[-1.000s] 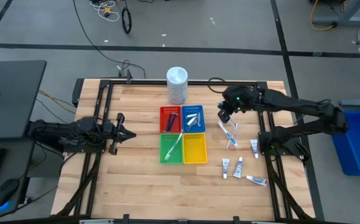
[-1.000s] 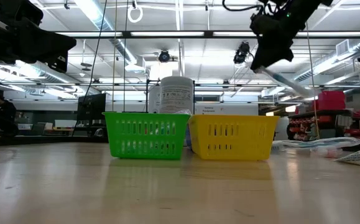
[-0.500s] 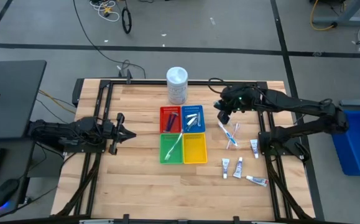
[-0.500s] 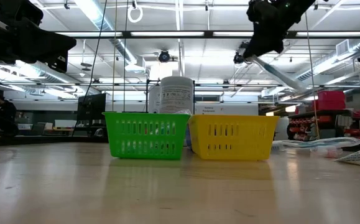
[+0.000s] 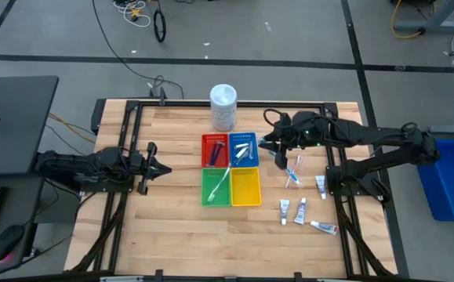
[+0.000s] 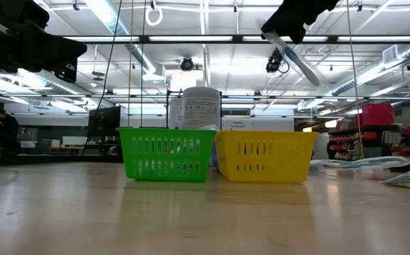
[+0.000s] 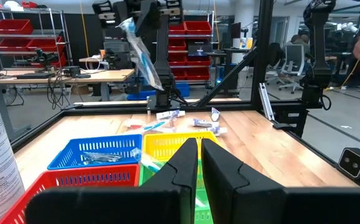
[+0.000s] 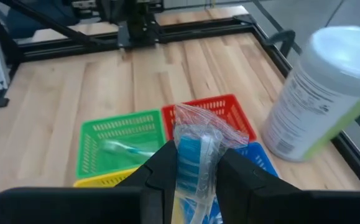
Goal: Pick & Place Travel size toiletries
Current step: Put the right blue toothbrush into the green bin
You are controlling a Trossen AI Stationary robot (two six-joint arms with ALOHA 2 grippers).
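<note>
Right wrist view: right gripper (image 8: 195, 163) is clamped on a wrapped toothbrush (image 8: 195, 146), pale blue in clear crinkly film. It's swung in from beside the blue tray (image 5: 244, 148) toward the trays w/ the brush aloft; drop prob. next. Further off, left gripper (image 5: 162, 168) sits shut, holding nothing.

Robotics lab, red bin shelving (image 7: 15, 37), office chairs (image 7: 290, 59), ceiling strip lights (image 6: 190, 39)
</note>
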